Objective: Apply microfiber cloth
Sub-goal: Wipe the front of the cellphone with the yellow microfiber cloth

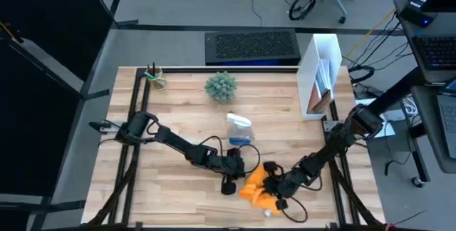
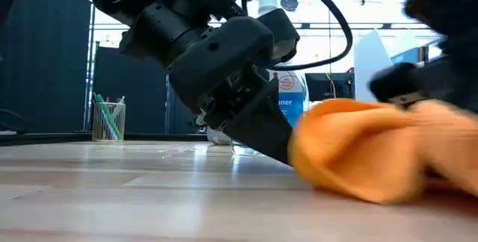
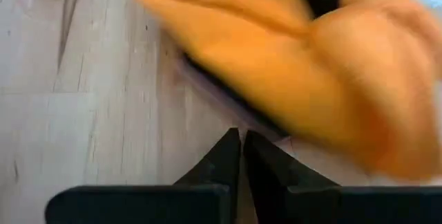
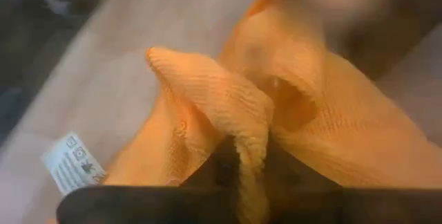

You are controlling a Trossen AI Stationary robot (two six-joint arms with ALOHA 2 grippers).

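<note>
Items: one bright orange microfiber cloth [image 1: 255,188] near the wooden tabletop's [image 1: 178,117] front edge, pinched by right gripper [image 4: 242,172]; left gripper [image 3: 242,156], fingers together, empty, just beside it.

Microfiber cloth [image 1: 255,188] bright orange, white label; table [image 1: 178,110] pale wood grain; spray bottle [image 1: 239,128] clear, blue liquid.

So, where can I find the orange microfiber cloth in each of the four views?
High view: the microfiber cloth lies near the front edge, right of centre, between both hands.
Low view: it fills the right half, resting on the table.
Left wrist view: it covers the upper right, beyond the shut left hand.
Right wrist view: it fills the middle, a fold pinched in the right hand.
Shared landmark: the cloth's orange fabric itself.
</note>
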